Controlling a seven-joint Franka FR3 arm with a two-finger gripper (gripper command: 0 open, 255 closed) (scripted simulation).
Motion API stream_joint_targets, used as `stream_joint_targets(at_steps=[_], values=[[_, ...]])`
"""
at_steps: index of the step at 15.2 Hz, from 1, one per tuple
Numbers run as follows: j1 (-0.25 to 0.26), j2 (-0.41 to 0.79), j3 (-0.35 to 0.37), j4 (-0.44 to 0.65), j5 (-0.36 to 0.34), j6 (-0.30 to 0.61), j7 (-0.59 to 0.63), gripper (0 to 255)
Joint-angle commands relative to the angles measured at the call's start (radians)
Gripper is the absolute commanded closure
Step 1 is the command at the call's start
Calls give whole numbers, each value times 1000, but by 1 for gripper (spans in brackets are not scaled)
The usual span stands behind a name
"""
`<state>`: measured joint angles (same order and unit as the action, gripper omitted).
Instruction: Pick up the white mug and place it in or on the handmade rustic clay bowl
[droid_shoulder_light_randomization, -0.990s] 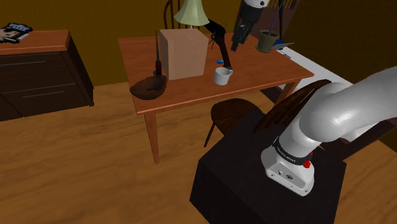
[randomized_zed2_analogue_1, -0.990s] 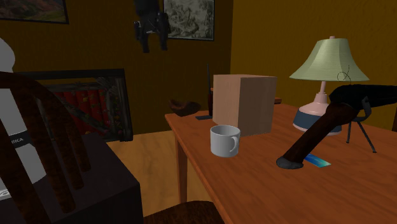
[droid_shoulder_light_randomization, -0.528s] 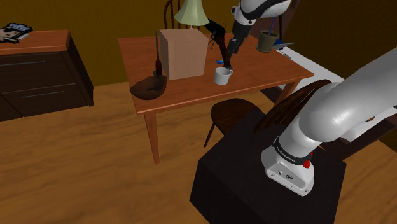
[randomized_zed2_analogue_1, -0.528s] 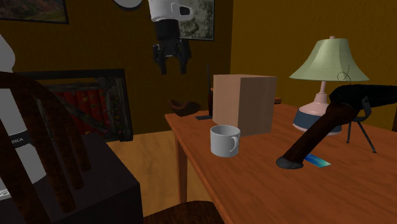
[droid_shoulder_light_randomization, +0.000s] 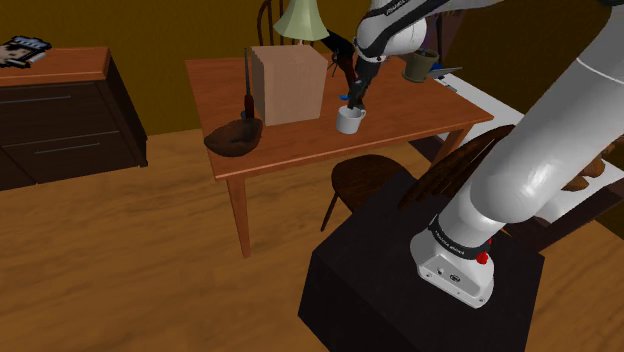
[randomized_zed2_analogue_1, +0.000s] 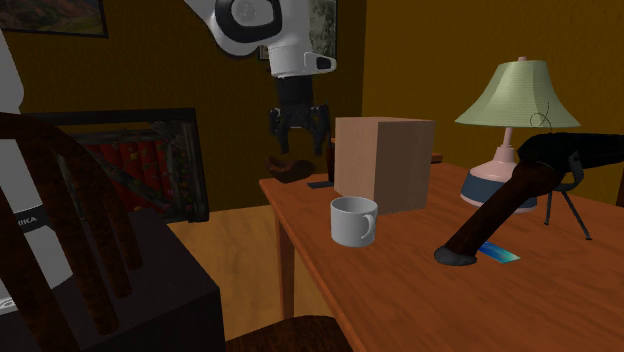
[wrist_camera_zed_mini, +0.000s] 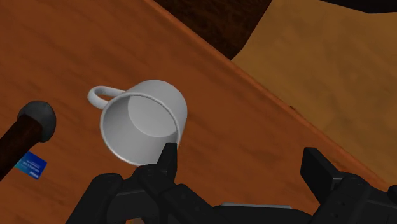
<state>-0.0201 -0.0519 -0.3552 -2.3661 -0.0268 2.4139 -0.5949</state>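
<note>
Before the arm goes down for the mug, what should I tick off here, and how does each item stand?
1. Gripper open: ok, its fingers stand apart.
2. White mug upright on the table: ok.
3. Mug between the fingers: not ok, it sits beside one finger, and bare table lies under the gap.
4. Space around the mug: ok, the dark club end and blue card lie apart from it.
5. Brown bowl empty: cannot tell.

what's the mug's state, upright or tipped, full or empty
Upright and empty: the mug stands on its base on the table, and the wrist view shows its bare inside bottom.
</note>
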Motion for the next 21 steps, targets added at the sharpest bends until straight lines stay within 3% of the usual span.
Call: stream_joint_targets(at_steps=[1,8,16,21], values=[[-3,89,-10,39,44,43,-51,0],[-68,377,20,201,198,139,-217,0],[-97,472,55,217,249,214,-253,0],[-97,472,55,217,249,214,-253,0]])
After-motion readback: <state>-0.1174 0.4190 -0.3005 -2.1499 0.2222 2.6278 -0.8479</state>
